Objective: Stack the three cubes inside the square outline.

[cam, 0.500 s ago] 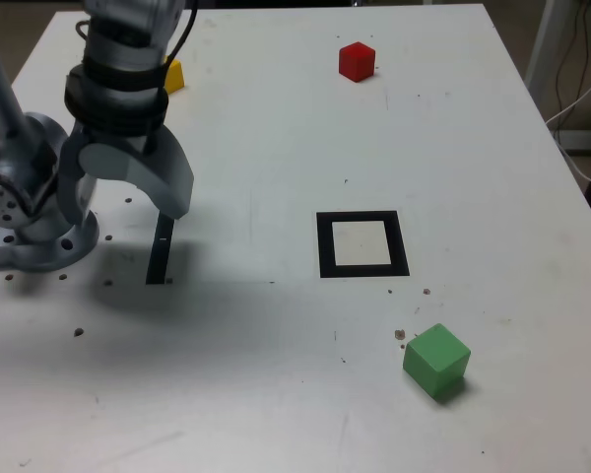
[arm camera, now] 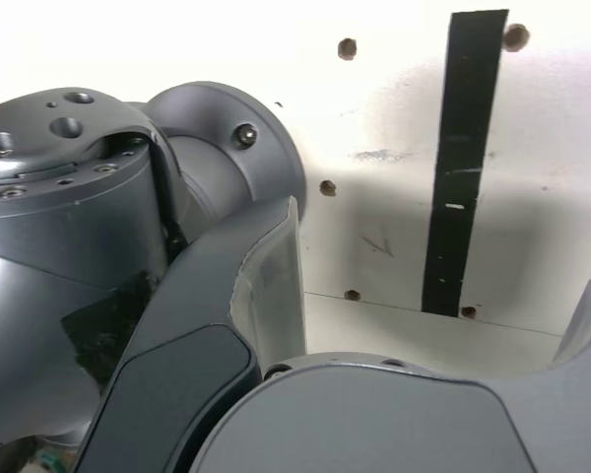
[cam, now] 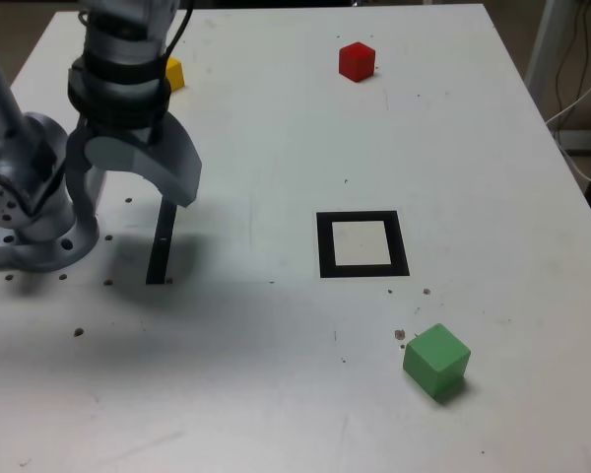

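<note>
Exterior view: the grey two-fingered gripper [cam: 128, 192] hangs over the left part of the flat white table [cam: 276, 325], beside the arm's round metal base [cam: 34, 232] and just above a thin black tape strip [cam: 161, 246], its jaws spread wide with nothing between them. None of the cubes is stacked. The small red block [cam: 357, 61] sits near the table's far edge, the small yellow block [cam: 173, 74] lies toward the far left corner, partly hidden behind the arm, and the slightly larger green block [cam: 436, 361] rests toward the near right. The thick black square outline with a cream centre [cam: 362, 243] lies bare mid-table. The task appears at its very start; the next move likely calls for reaching to one block, perhaps the green as the base.
</note>
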